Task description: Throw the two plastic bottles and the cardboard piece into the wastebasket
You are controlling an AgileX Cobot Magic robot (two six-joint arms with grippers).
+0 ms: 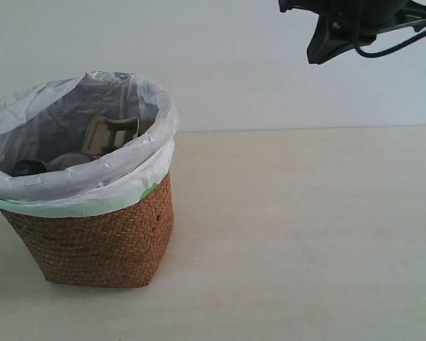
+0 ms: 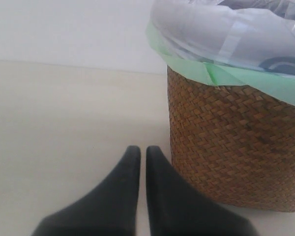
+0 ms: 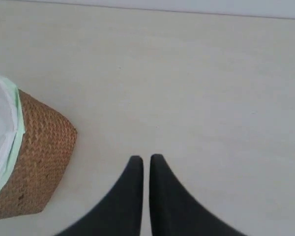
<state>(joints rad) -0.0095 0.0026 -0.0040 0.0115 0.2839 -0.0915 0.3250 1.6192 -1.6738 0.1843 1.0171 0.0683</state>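
with the beige moulded-pulp cardboard piece [image 1: 112, 133] and a black-capped clear plastic bottle [image 1: 57, 163] inside the bag-lined brown wicker wastebasket [image 1: 99, 241], left fingers [image 2: 130, 169] and right fingers [image 3: 132, 174] sit together, empty, so disposal seems done and only withdrawal remains.

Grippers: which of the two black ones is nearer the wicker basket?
The left gripper: the wastebasket stands just beside its shut fingertips, while a wide stretch of table separates it from the right gripper.
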